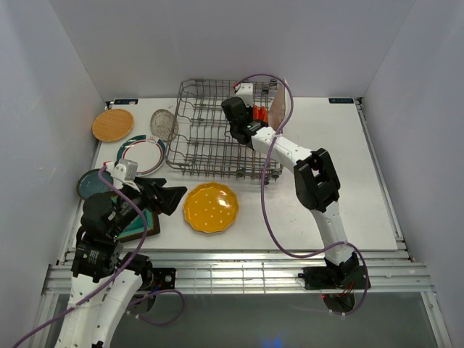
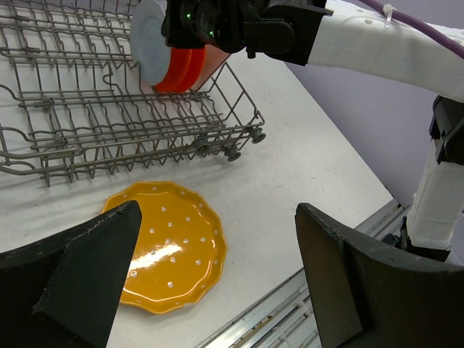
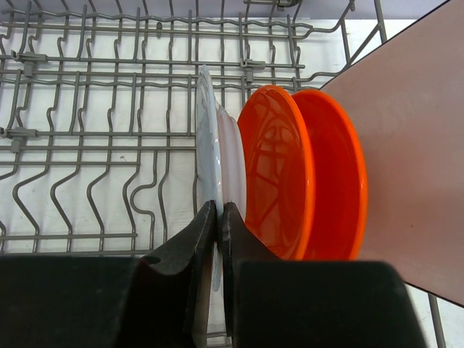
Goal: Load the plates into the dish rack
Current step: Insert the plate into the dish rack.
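Note:
The grey wire dish rack [image 1: 210, 138] stands at the back middle of the table. My right gripper [image 3: 220, 210] is inside it, shut on the rim of the upright pale grey plate [image 3: 206, 138]. Right beside that stand two orange-red plates [image 3: 304, 174] and the rectangular plate [image 3: 406, 145]. My left gripper [image 2: 217, 209] is open and empty, above the yellow scalloped plate [image 2: 170, 246] that lies flat in front of the rack [image 2: 109, 123]. The square teal brown-rimmed plate [image 1: 139, 223] lies under the left arm.
At the left lie the wooden plate [image 1: 113, 125], the clear glass plate [image 1: 164, 124], the white green-rimmed plate [image 1: 141, 154] and the dark teal plate [image 1: 93, 183]. The right arm [image 1: 315, 177] stretches across the table's right half. White walls close in the sides and back.

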